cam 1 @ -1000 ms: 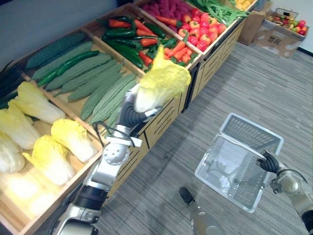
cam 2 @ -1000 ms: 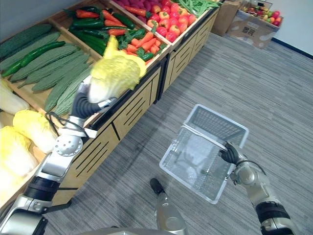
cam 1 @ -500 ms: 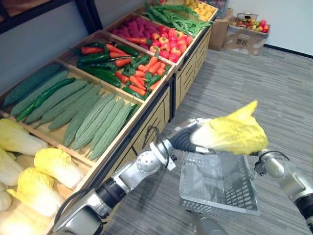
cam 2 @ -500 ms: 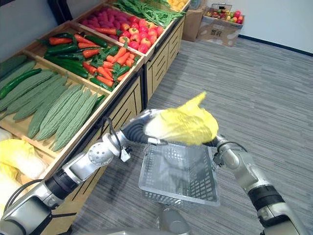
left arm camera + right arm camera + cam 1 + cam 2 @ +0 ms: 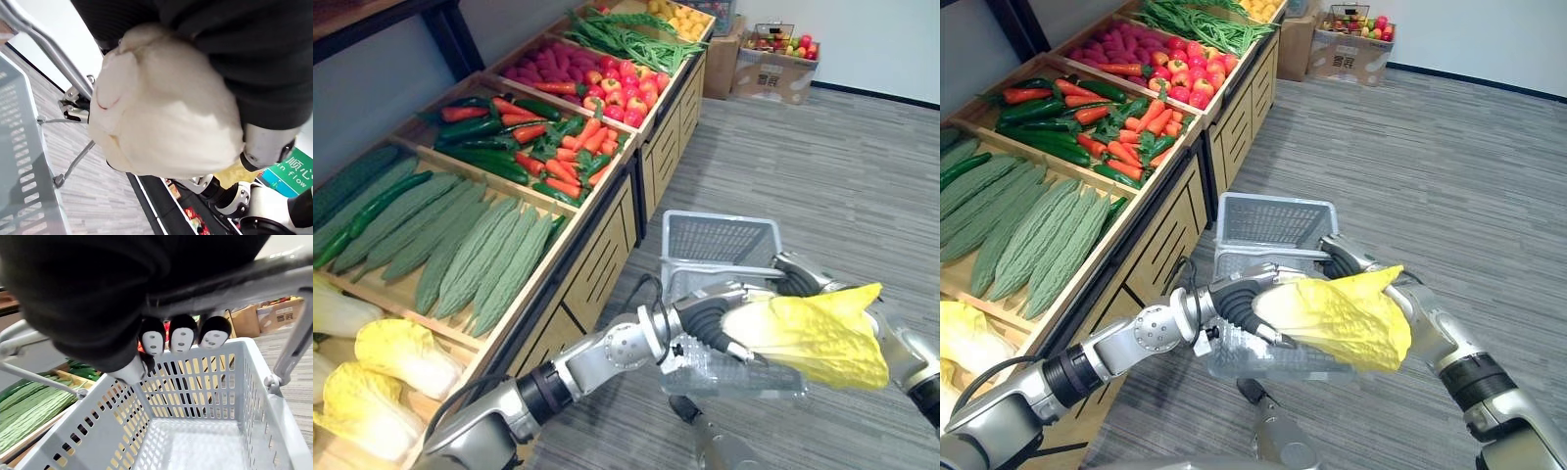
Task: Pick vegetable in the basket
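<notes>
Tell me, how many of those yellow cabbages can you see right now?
5. One cabbage is held in the left hand by the basket; four shelf cabbages lie on the produce stand. More may lie past the picture's edge.

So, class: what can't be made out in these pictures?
Basket floor: eye views, cabbage covers its near part.
Right robot hand: eye views, partly behind the cabbage.
Left robot hand: left wrist view, cabbage's base hides its grip.
Shelf cabbages: cut off by the left eye view's edge.
</notes>
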Controlling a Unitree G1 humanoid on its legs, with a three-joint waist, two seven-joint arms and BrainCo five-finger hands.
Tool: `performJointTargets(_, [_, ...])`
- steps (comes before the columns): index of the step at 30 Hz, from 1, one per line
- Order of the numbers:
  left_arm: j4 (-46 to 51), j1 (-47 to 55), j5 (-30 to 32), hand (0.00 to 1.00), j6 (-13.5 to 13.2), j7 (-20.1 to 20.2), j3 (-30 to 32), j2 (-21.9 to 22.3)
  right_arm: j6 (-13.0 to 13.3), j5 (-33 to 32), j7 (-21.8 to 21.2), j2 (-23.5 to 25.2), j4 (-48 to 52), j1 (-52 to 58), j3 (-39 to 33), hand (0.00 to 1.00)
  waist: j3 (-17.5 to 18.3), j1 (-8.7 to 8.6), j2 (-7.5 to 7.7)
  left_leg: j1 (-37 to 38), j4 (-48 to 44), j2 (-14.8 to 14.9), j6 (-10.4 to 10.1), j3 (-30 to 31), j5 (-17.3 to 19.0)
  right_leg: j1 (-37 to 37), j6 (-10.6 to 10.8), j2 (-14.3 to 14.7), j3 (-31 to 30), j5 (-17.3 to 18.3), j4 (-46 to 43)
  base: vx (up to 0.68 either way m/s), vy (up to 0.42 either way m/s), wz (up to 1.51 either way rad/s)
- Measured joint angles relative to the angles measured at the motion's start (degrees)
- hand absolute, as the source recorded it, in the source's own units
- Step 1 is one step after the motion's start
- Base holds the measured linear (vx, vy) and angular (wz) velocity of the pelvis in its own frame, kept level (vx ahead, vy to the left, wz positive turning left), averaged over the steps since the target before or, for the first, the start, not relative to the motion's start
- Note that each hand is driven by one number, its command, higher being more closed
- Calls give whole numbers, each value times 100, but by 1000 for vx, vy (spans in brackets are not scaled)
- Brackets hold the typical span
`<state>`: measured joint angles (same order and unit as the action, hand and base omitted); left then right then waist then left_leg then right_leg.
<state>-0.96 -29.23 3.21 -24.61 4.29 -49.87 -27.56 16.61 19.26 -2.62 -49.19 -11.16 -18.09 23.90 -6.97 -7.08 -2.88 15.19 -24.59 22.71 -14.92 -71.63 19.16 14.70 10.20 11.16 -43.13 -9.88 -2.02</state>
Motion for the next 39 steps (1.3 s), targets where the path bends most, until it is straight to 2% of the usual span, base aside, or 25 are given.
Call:
performJointTargets(3, [-363,-20,57,100,3,65,-53,65,74,-18,-44,0,14,-94,142,100,12,-82,-18,32,-94,64,8,-84,1,12,0,33,-6,0,-17,0,-5,-11])
performJointTargets(7, [-879,-36,365,100,6,55,-49,248,88,-14,-54,-19,-4,-189,164,100,16,-100,-25,92,-112,94,8,-194,0,48,-3,97,-4,6,-64,9,-7,-10])
performJointTargets(13, [-1709,-152,1163,100,10,48,-59,541,106,-101,-174,-49,-45,-438,382,100,18,-180,-25,93,-150,106,8,-280,1,130,-14,101,118,14,-118,4,-5,-4])
performJointTargets(17, [-2162,-182,1469,100,15,40,-60,605,108,-191,-174,-49,-45,-449,380,100,34,-226,-26,88,-154,104,7,-318,1,206,-26,95,255,22,-168,4,-3,-4])
performJointTargets(27, [-3069,-280,2073,100,46,-189,195,708,116,-239,-180,-49,4,-452,377,100,50,-228,-3,4,-169,114,-27,-343,47,317,-77,63,421,104,-149,0,1,-1])
performJointTargets(28, [-3148,-281,2073,0,58,-193,205,720,116,-240,-180,-49,16,-452,377,100,50,-231,-2,-7,-173,113,-26,-354,53,346,-78,49,470,101,-142,8,6,-7])
performJointTargets(33, [-3428,-312,2295,0,142,-235,314,738,116,-244,-293,-40,139,-453,387,100,49,-227,-3,-11,-168,120,-26,-472,53,407,-77,62,509,-12,-120,55,38,-5])
performJointTargets(34, [-3648,-483,2464,0,277,-433,605,733,117,-389,-349,74,182,-486,396,100,30,-217,-13,-14,-148,86,-23,-491,52,404,-77,11,565,-13,-124,100,88,6])
performJointTargets(38, [-3700,-483,2464,0,280,-475,705,752,117,-406,-391,105,187,-521,396,100,-20,-200,-5,-16,-146,85,-18,-487,55,398,-77,0,580,-10,-124,2,-1,15])
performJointTargets(39, [-3590,-743,2456,0,304,-639,978,1039,49,-365,-416,268,120,-221,217,100,-319,-135,27,-151,-156,105,4,-277,53,391,-77,-138,801,-10,-95,-57,-21,43])
